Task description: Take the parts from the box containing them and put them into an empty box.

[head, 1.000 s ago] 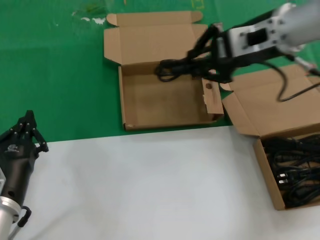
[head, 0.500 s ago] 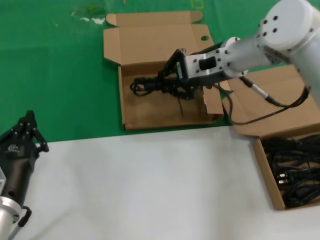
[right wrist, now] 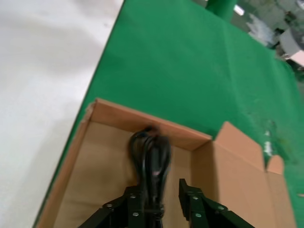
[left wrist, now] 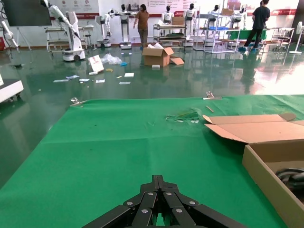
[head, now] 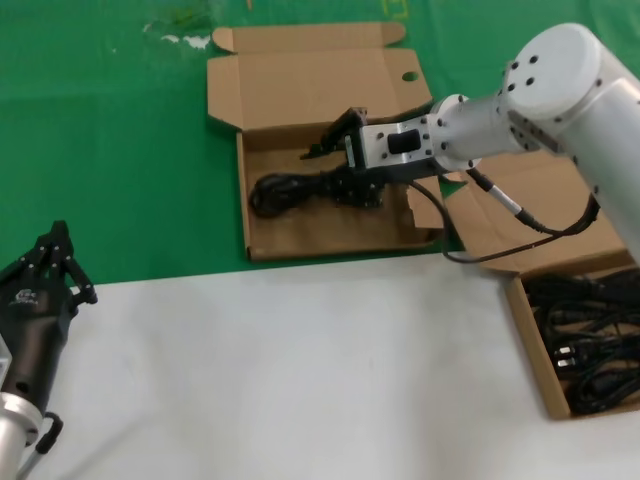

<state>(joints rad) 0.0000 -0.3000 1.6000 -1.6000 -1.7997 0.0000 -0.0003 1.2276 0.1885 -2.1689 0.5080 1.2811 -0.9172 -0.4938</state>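
A coiled black power cable [head: 288,190] lies on the floor of the wide box with punched holes [head: 340,247] on the green mat. My right gripper [head: 330,162] hangs low inside that box, just over the cable's plug end, with its fingers apart. In the right wrist view the cable [right wrist: 152,159] runs along one finger of the right gripper [right wrist: 159,189], and the other finger stands clear of it. The askew box [head: 528,335] at the right holds several more cable bundles [head: 590,340]. My left gripper [head: 58,238] is parked shut at the left over the green mat, shown in its wrist view [left wrist: 159,179].
The holed box's lid [head: 300,85] lies open at the back and its side flap [head: 425,205] stands up on the right. The askew box's lid [head: 540,215] lies open between the two boxes. My right arm's own cable [head: 500,245] hangs over it.
My right gripper has moved left and down into the holed box with the cable. Its fingers have opened, and the cable now lies on the box floor.
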